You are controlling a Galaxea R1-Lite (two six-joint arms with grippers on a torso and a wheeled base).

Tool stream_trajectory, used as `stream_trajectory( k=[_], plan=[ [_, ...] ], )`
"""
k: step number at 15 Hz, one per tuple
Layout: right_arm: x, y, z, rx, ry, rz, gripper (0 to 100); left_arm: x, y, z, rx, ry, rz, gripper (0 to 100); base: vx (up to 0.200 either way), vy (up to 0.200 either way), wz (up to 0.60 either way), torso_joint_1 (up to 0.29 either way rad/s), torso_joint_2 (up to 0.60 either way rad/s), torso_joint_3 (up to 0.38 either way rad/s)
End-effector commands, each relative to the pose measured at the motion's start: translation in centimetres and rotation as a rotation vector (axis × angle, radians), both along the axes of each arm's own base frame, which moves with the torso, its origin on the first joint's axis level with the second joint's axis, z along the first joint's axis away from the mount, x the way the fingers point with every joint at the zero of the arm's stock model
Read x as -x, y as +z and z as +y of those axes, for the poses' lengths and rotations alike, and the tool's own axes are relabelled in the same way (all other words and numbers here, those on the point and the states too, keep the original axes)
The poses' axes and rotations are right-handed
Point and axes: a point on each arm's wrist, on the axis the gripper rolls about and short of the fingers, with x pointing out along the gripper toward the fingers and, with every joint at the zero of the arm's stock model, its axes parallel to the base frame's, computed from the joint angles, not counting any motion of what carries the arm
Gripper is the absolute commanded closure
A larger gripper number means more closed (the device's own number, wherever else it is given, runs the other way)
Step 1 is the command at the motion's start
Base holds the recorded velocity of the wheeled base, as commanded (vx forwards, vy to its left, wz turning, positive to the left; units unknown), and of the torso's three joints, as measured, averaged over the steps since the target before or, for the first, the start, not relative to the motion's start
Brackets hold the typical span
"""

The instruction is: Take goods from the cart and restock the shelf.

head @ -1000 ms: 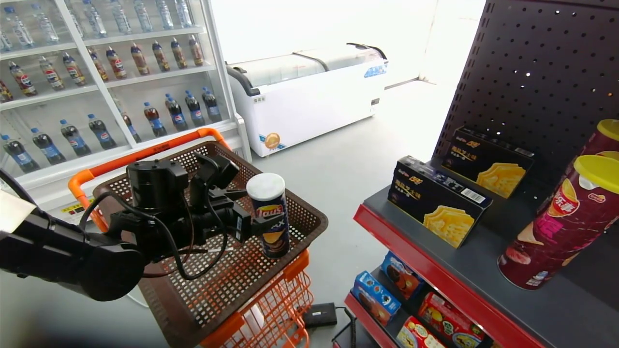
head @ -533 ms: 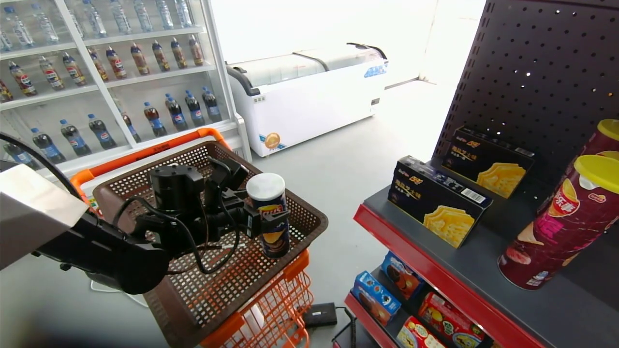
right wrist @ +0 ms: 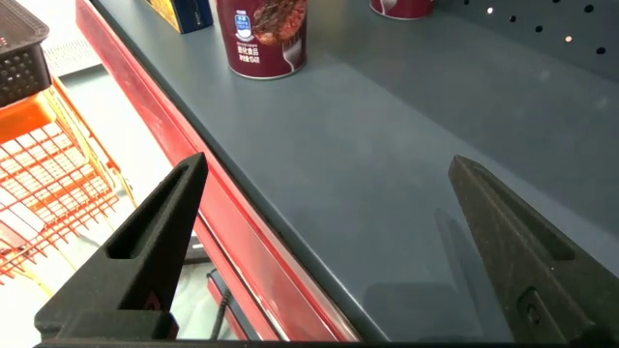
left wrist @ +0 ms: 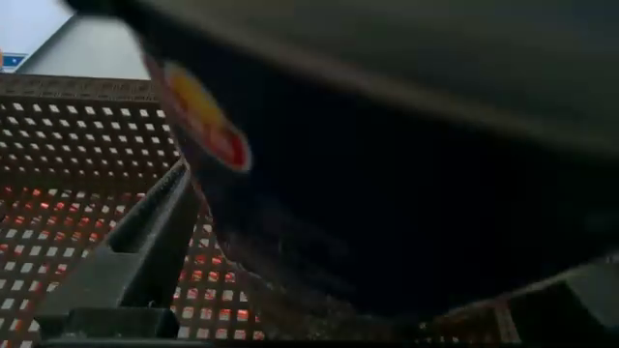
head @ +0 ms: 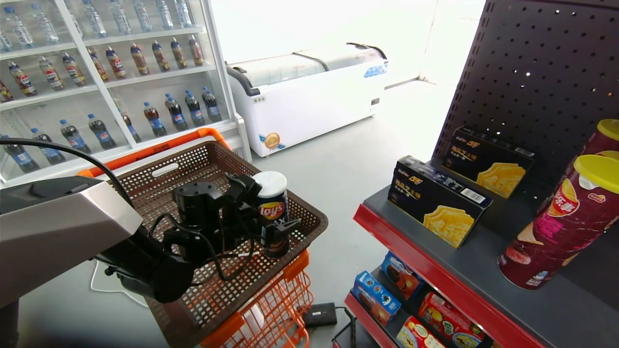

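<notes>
From high up, my head camera looks forward and down: cart basket (head: pixel 304 205) on my left, shelf (head: pixel 483 261) on my right. My left wrist camera presses close against the chip can (left wrist: pixel 387 193), basket mesh behind. My right wrist camera looks out between my jaws, near over that shelf.

- The cart basket (head: pixel 145 166) stands left of the shelf (head: pixel 483 261), with floor between them.
- A chip can (head: pixel 272 212) is upright in the basket's right corner, the one nearest the shelf, between the left tool's open jaws.
- At the shelf's left end, a near box (head: pixel 437 200) leans in front of a far box (head: pixel 486 162).
- To their right, a front canister (head: pixel 561 227) stands before a rear canister (head: pixel 602 137).
- Snack packs (head: pixel 377 295) lie on the board below.
- A chest freezer (head: pixel 309 92) and a drinks cooler (head: pixel 96 72) stand behind the cart.
</notes>
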Motion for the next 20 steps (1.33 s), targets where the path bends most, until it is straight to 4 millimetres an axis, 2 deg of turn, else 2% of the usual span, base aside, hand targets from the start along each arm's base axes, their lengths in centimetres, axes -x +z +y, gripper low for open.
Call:
stream_trajectory(
  k=[1, 2, 5, 7, 8, 9, 11, 13, 14, 16, 19, 20],
  plan=[
    [0.0, 0.0, 0.0, 0.000, 0.000, 0.001, 0, -0.2, -0.4, -0.1, -0.001, 0.000, 0.005, 0, 0.000, 0.000, 0.00, 0.000, 0.00, 0.000],
    [0.0, 0.0, 0.0, 0.000, 0.000, -0.001, 0, -0.2, -0.3, -0.1, -0.002, 0.001, 0.002, 100, 0.000, 0.000, 0.00, 0.000, 0.00, 0.000],
    [0.0, 0.0, 0.0, 0.000, 0.000, 0.001, 0, 0.0, 0.3, 0.1, -0.014, 0.057, -0.016, 100, 0.000, 0.000, 0.00, 0.000, 0.00, 0.000],
    [0.0, 0.0, 0.0, 0.000, 0.000, 0.001, 0, 0.5, 2.3, 0.2, -0.012, 0.060, -0.075, 100, 0.000, 0.000, 0.00, 0.000, 0.00, 0.000],
    [0.0, 0.0, 0.0, 0.000, 0.000, -0.001, 0, 1.0, 4.0, 0.2, -0.017, 0.045, -0.133, 100, 0.000, 0.000, 0.00, 0.000, 0.00, 0.000],
    [0.0, 0.0, 0.0, 0.000, 0.000, -0.001, 0, 1.2, 4.7, 0.1, -0.015, 0.040, -0.151, 100, 0.000, 0.000, 0.00, 0.000, 0.00, 0.000],
    [0.0, 0.0, 0.0, 0.000, 0.000, -0.001, 0, 3.1, 7.8, -0.5, -0.007, 0.009, -0.175, 100, 0.000, 0.000, 0.00, 0.000, 0.00, 0.000],
    [0.0, 0.0, 0.0, 0.000, 0.000, 0.001, 0, 5.0, 9.8, -1.0, -0.008, -0.024, -0.159, 100, 0.000, 0.000, 0.00, 0.000, 0.00, 0.000],
    [0.0, 0.0, 0.0, 0.000, 0.000, -0.001, 0, 5.4, 10.3, -1.1, -0.006, -0.030, -0.157, 100, 0.000, 0.000, 0.00, 0.000, 0.00, 0.000],
    [0.0, 0.0, 0.0, 0.000, 0.000, -0.001, 0, 7.6, 11.9, -1.3, -0.006, -0.062, -0.136, 100, 0.000, 0.000, 0.00, 0.000, 0.00, 0.000],
    [0.0, 0.0, 0.0, 0.000, 0.000, 0.001, 0, 12.2, 14.8, -2.0, 0.030, -0.153, -0.066, 100, 0.000, 0.000, 0.00, 0.000, 0.00, 0.000],
    [0.0, 0.0, 0.0, 0.000, 0.000, -0.001, 0, 13.0, 15.4, -2.5, 0.043, -0.164, -0.080, 100, 0.000, 0.000, 0.00, 0.000, 0.00, 0.000]
  ],
)
